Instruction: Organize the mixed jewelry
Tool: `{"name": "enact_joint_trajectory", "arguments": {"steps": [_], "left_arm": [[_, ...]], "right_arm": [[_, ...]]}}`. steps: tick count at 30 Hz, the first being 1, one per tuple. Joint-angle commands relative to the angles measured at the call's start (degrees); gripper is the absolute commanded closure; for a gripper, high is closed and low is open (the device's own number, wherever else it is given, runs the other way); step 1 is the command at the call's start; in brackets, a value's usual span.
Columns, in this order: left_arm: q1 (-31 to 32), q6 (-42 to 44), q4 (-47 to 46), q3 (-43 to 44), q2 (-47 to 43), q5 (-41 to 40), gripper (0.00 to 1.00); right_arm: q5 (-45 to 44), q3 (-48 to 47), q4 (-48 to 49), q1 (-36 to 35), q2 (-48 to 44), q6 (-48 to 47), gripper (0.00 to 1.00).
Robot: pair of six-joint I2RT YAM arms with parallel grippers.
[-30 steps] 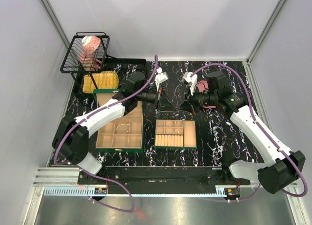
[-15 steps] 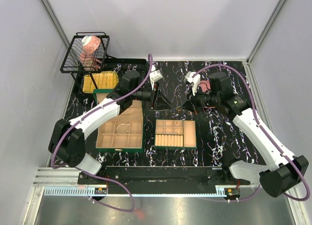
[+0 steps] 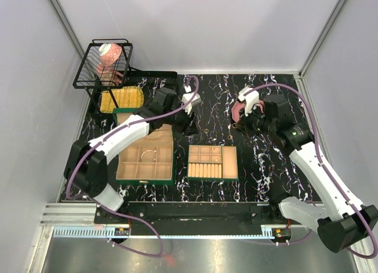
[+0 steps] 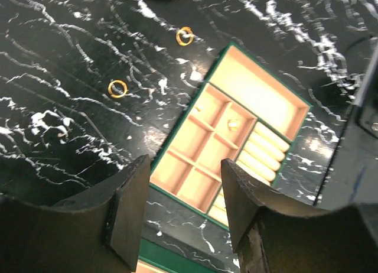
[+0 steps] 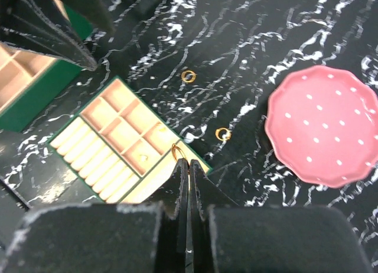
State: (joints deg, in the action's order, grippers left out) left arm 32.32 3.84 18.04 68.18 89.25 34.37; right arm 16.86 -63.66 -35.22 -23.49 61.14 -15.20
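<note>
My right gripper (image 5: 184, 162) is shut on a thin gold hoop (image 5: 177, 151), held above the table; in the right wrist view it shows against the corner of the small green box (image 5: 94, 163). Two small gold rings (image 5: 188, 76) (image 5: 222, 133) lie on the black marble table between that box and the pink dotted plate (image 5: 322, 125). Tiny studs (image 5: 143, 157) sit in the box's compartments. My left gripper (image 4: 186, 193) is open and empty above the table, with the same rings (image 4: 117, 88) (image 4: 185, 35) and the box (image 4: 277, 101) below it.
A larger green box (image 3: 146, 161) stands left of the small one (image 3: 212, 162). A black wire basket (image 3: 103, 63) with a pink item and a yellow tray (image 3: 121, 98) stand at the back left. The right arm partly hides the pink plate (image 3: 236, 110).
My right gripper has drawn back to the right, away from the table's middle, still shut. My left gripper has pulled back to the left and lower.
</note>
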Motion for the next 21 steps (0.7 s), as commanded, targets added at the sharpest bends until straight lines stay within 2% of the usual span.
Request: {"name": "enact_joint_trajectory", "arguments": {"steps": [1, 11, 21], "left_arm": [[1.9, 4.5, 4.4, 4.8, 3.9, -9.3, 0.46], [7.6, 8.4, 11.0, 10.6, 13.7, -21.8, 0.46], [10.5, 12.2, 13.4, 13.6, 19.0, -30.5, 0.46]], "right_arm": [[-7.4, 1.0, 2.7, 2.4, -2.7, 0.3, 1.0], [-8.5, 1.8, 1.9, 9.0, -1.6, 0.9, 1.0], [-7.2, 2.7, 1.1, 10.0, -0.9, 0.7, 1.0]]}}
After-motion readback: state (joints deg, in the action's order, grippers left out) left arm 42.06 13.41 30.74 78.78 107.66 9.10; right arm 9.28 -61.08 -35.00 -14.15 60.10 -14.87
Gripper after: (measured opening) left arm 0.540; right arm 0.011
